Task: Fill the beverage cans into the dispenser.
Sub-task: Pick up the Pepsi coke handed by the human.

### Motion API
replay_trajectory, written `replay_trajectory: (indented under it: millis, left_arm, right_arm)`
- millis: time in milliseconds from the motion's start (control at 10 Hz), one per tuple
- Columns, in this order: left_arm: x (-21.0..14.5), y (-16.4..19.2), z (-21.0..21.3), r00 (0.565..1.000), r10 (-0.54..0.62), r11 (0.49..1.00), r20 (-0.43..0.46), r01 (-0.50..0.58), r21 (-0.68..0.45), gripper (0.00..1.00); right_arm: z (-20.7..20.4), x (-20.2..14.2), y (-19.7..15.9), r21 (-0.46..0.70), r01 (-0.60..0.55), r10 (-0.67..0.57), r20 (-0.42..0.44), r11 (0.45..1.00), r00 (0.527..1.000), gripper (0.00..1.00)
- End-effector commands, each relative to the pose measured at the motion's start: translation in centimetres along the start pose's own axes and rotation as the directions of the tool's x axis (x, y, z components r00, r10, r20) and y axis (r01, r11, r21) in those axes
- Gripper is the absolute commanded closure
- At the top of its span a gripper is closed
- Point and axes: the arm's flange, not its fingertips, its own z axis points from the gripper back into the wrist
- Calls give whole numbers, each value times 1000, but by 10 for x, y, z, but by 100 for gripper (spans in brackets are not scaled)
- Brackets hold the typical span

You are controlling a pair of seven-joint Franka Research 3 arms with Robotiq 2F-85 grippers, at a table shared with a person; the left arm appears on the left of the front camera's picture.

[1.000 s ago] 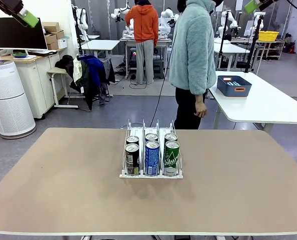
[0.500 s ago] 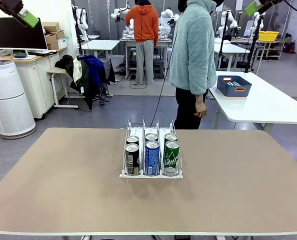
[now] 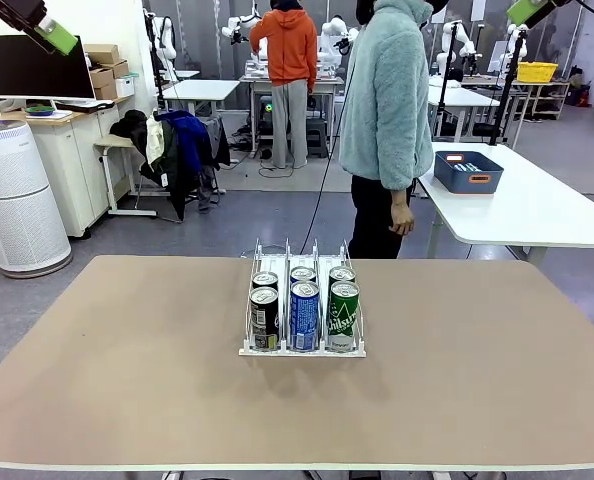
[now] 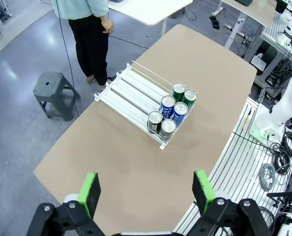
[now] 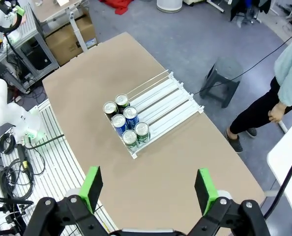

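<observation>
Front view: a workroom with a grey floor (image 3: pixel 227 225) stretches behind the wide tan desk (image 3: pixel 127 380). A person (image 3: pixel 385 100) in a pale fleece and dark trousers stands just past the desk's far edge, a little right of the middle, one hand (image 3: pixel 402 216) hanging. To the left are a white air purifier (image 3: pixel 12 200) and a chair (image 3: pixel 162 150) heaped with clothes. To the right, a white table (image 3: pixel 537 215) bears a blue bin (image 3: pixel 468 171).

The dispenser (image 3: pixel 287 255) sits midway across the desk, its far end almost at the far edge. Six cans (image 3: pixel 304 315) stand upright at its robot-side end, two deep in each lane: dark in the left lane, blue in the middle, green in the right.

The wrist views look down from high above. In them the lanes' far stretch, toward the person, lies bare, and a grey stool (image 4: pixel 52 91) stands on the floor near the person's feet. The left claw (image 4: pixel 146 192) is spread wide and holds nothing, raised well clear of the desk. The right claw (image 5: pixel 148 191) is likewise wide apart and empty, just as high. The right wrist view also takes in a cardboard box (image 5: pixel 74 37) on the floor.
</observation>
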Motion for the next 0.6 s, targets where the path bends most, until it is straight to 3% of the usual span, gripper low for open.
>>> replay_trajectory:
  millis: [0,500]
  left_arm:
    - [-1,2,3,1000,15,1000,1,-15,-15,0]
    - [-1,2,3,1000,15,1000,1,-15,-15,0]
  right_arm:
    - [-1,-1,2,7,10,-10,-5,1000,1000,0]
    - [-1,-1,2,7,10,-10,-5,1000,1000,0]
